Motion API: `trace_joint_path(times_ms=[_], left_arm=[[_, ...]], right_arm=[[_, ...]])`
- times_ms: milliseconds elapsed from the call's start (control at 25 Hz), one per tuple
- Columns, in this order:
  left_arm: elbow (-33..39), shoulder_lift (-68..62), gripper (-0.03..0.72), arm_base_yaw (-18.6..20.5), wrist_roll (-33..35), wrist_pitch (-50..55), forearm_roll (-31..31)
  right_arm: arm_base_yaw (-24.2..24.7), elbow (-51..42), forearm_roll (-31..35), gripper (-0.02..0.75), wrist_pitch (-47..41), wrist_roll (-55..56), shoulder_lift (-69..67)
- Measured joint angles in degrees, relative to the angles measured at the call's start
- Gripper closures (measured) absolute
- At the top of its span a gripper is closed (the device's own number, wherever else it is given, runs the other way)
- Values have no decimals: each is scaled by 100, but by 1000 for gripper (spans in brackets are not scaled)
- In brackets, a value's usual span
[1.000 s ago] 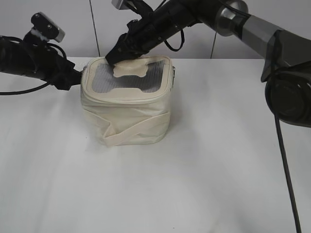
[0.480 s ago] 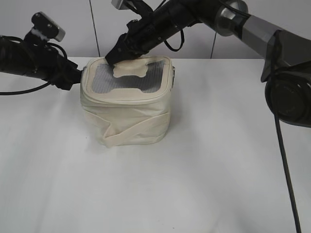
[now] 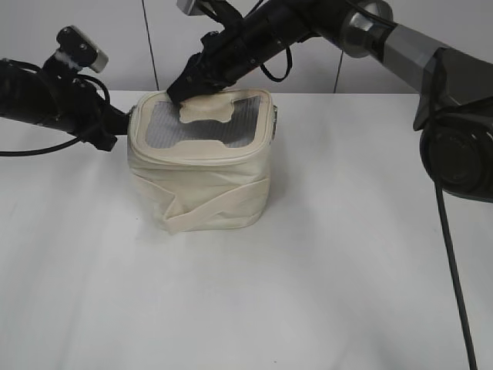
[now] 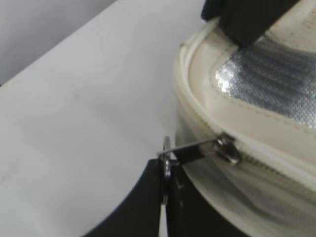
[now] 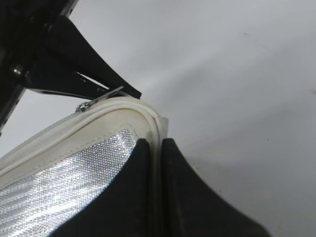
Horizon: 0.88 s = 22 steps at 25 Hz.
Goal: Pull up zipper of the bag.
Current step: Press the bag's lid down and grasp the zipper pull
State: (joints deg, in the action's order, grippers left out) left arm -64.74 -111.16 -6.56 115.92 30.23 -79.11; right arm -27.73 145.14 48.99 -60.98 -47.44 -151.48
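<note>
Small boxy cream fabric bag (image 3: 202,158) with grey mesh lid upright on white table (image 3: 323,270); left gripper (image 4: 165,185) clenched on zipper's silver ring pull (image 4: 167,160) at bag's left rim; right gripper (image 5: 154,148) pinching bag's back-left lid rim.

Two arms, mostly matte black. Right arm (image 3: 400,46): grey-silver link past a rounded metallic joint, large black round housing at 3 o'clock, black cable hanging toward 5 o'clock, thin looped cable near the wrist. Left arm (image 3: 46,96): black, small pale-capped camera block on top, black cable trailing toward 9 o'clock. Fingers (image 5: 148,197) black, smooth, tapered wedges.
</note>
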Motion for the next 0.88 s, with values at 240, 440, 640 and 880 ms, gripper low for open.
trace_joint_path(times_ms=[240, 440, 640, 880], left_arm=[[12, 299, 692, 0, -1486, -3, 1353], [548, 879, 692, 0, -1805, -202, 1795], [1288, 1447, 692, -33, -1842, -324, 1391], [2026, 2141, 692, -363, -1865, -518, 1174]], right_arm=[[0, 0, 0, 694, 0, 75, 0], [0, 0, 0, 694, 5, 192, 0], [-10, 0, 28, 694, -8, 261, 0], [-27, 0, 81, 696, -67, 384, 0]])
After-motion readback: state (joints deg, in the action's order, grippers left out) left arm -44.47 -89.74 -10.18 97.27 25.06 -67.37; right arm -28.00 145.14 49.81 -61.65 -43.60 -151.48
